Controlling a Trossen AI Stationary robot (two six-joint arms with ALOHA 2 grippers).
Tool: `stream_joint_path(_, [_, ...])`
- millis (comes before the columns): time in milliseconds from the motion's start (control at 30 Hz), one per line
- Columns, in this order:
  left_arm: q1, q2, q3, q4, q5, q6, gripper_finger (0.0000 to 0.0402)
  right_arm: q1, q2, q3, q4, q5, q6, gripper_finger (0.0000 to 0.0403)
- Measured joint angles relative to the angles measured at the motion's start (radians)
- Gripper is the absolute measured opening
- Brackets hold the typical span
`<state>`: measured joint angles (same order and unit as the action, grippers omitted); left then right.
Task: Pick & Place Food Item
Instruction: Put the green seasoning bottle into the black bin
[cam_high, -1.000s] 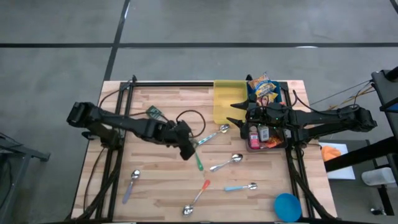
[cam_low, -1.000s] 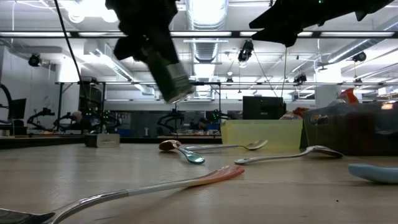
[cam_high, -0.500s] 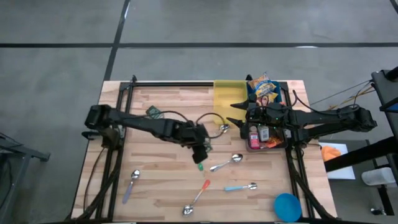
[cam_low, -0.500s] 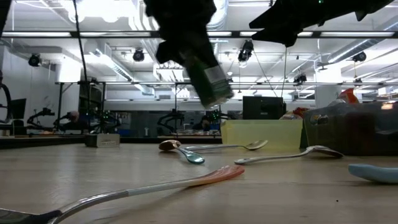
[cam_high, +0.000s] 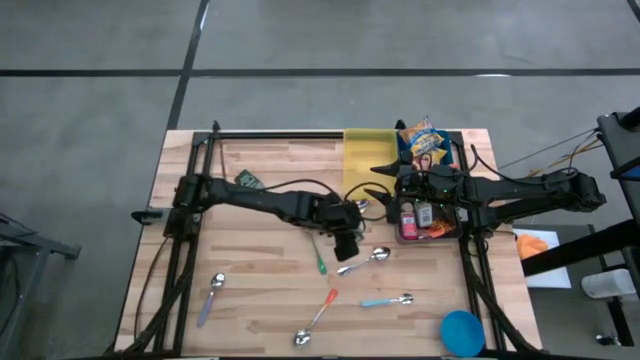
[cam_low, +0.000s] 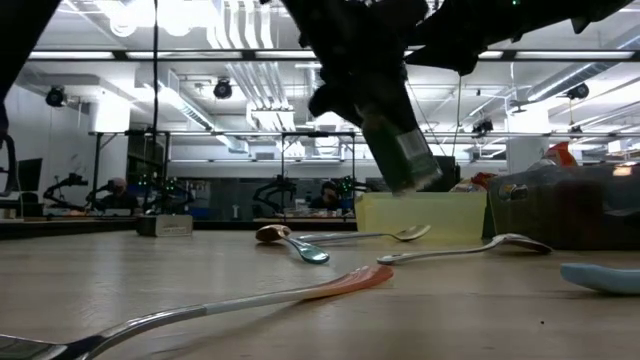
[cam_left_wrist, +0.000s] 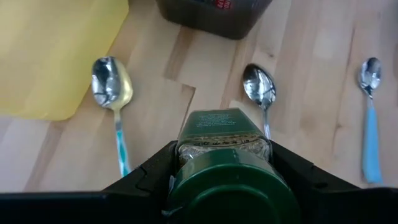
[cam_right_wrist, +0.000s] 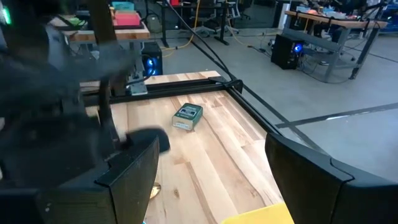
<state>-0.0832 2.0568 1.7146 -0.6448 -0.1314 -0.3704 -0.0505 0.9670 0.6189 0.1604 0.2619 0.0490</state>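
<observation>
Moving across the worktop (cam_high: 250, 290) toward the dark bin (cam_high: 432, 232), the left gripper (cam_high: 349, 238) has carried the green-lidded jar (cam_left_wrist: 222, 163) past the green-handled spoon (cam_high: 319, 260). Its fingers (cam_left_wrist: 149, 176) are clenched on the jar, which hangs in the air above the spoons, near the yellow tray (cam_high: 366, 160). The right gripper (cam_high: 385, 185) waits over the bin with its fingers spread and nothing in them. To do this well, I think the left arm should keep the jar high, go slowly, and let go only once it is over the bin.
</observation>
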Motion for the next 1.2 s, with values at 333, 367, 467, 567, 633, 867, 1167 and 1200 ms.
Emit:
stream_joint_path(333, [0.008, 0.103, 0.046, -0.014, 0.031, -0.033, 0.0186, 0.000, 0.000, 0.000, -0.001, 0.000, 0.000, 0.0292])
stream_joint_path(367, [0.008, 0.105, 0.046, -0.011, 0.031, -0.043, 0.0186, 0.000, 0.000, 0.000, -0.001, 0.000, 0.000, 0.0292])
stream_joint_path(467, [0.009, 0.106, 0.046, -0.016, 0.028, -0.056, 0.0186, 0.000, 0.000, 0.000, -0.001, 0.001, 0.000, 0.0292])
stream_joint_path(567, [0.009, 0.114, 0.046, -0.016, 0.020, -0.096, 0.0186, 0.000, 0.000, 0.000, -0.001, 0.001, 0.000, 0.0292])
stream_joint_path(633, [0.009, 0.125, 0.046, -0.018, 0.020, -0.101, 0.0186, 0.000, 0.000, 0.000, -0.001, 0.001, -0.001, 0.0292])
stream_joint_path(867, [0.009, 0.136, 0.047, -0.017, 0.019, -0.111, 0.0186, 0.000, 0.000, 0.000, -0.001, 0.002, -0.001, 0.0292])
stream_joint_path(1167, [0.009, 0.138, 0.047, -0.014, 0.017, -0.111, 0.0217, 0.000, 0.000, 0.000, -0.001, 0.002, 0.000, 0.0292])
stream_joint_path(1200, [0.009, 0.138, 0.047, -0.012, 0.017, -0.109, 0.0218, 0.000, 0.000, 0.000, -0.001, 0.002, 0.000, 0.0292])
